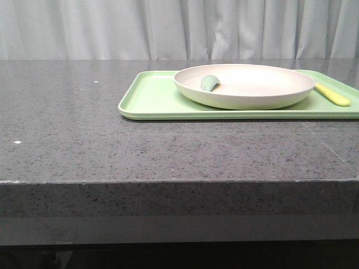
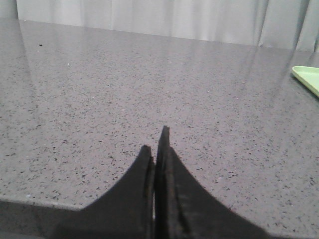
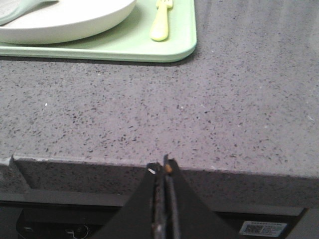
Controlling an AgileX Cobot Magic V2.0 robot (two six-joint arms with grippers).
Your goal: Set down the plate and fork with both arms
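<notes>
With the plate (image 1: 244, 85) and yellow fork (image 3: 160, 22) both on the green tray (image 1: 151, 98), ahead of the right gripper (image 3: 163, 167), and both that and the left gripper (image 2: 155, 149) pressed closed and empty, this fits either a finished placing or things awaiting pickup.

Front view: low, near table (image 1: 112, 151) edge height, facing forward toward curtain (image 1: 168, 28); we see tray (image 1: 151, 98) at right of frame, mid-distance.

Left wrist view: close over tabletop, facing across it to curtain; left gripper (image 2: 158, 149) at bottom centre; tray corner (image 2: 306, 77) at right edge.

Right wrist view: just above and before table's front edge, looking slightly down over it; right gripper (image 3: 163, 167) at bottom centre; tray, plate (image 3: 65, 22), fork (image 3: 160, 22) in upper left.

We find tray shared by all three views.
</notes>
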